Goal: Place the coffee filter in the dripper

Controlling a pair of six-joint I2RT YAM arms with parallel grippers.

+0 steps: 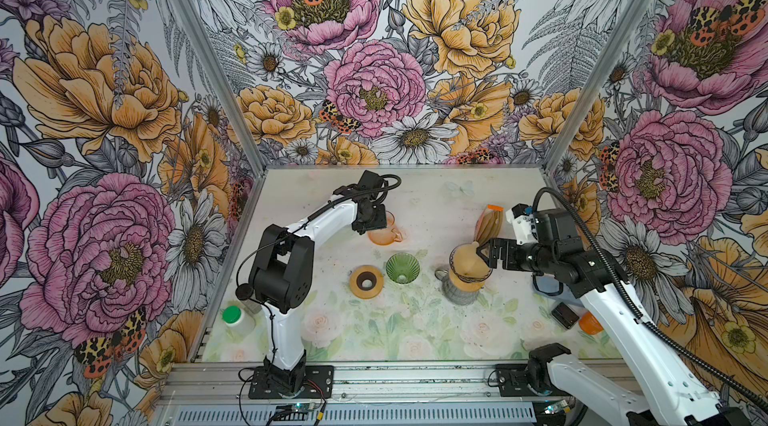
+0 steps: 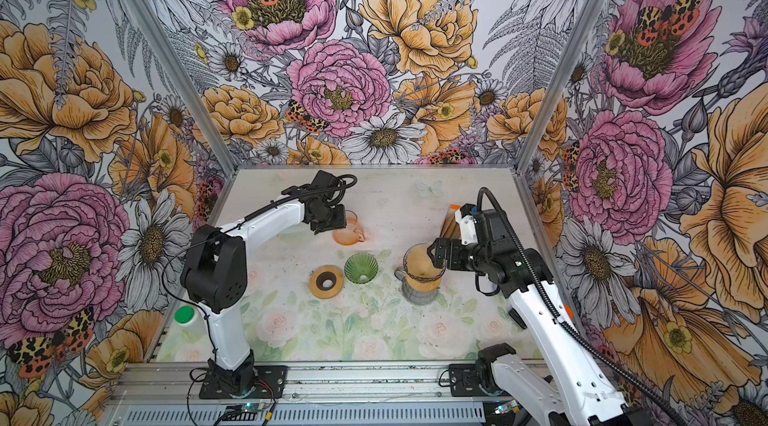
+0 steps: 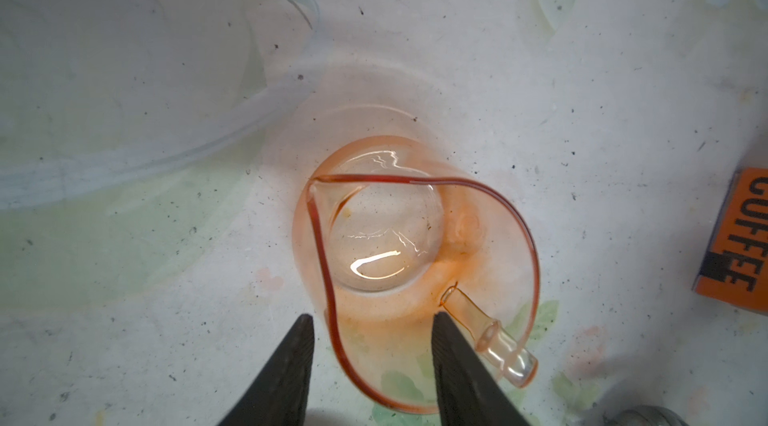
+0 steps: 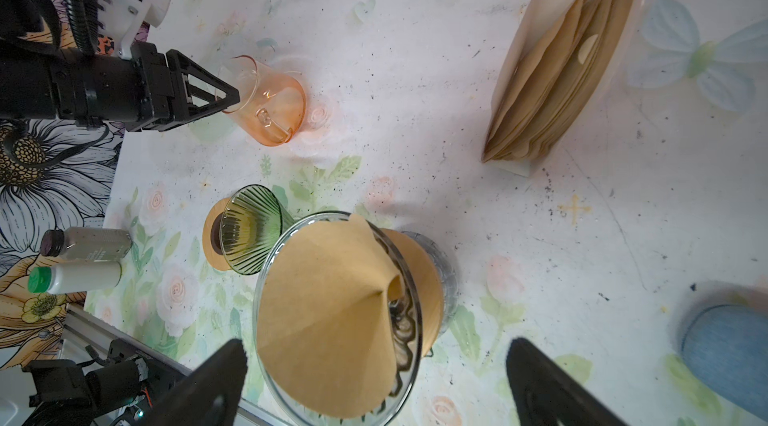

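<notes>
Right wrist: filter (image 4: 324,311) in dripper (image 4: 409,361), beside tool (image 4: 376,347)

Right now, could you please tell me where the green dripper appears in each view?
In a top view: green dripper, mid-table.
In a top view: green dripper, mid-table.
Left wrist: not in it.
Right wrist: green dripper, overlapping wooden ring.
Shared landmark: wooden ring.

Tan filter (image 4: 332,320); green ribbed cone (image 4: 249,236); orange jug (image 4: 274,103).
</notes>
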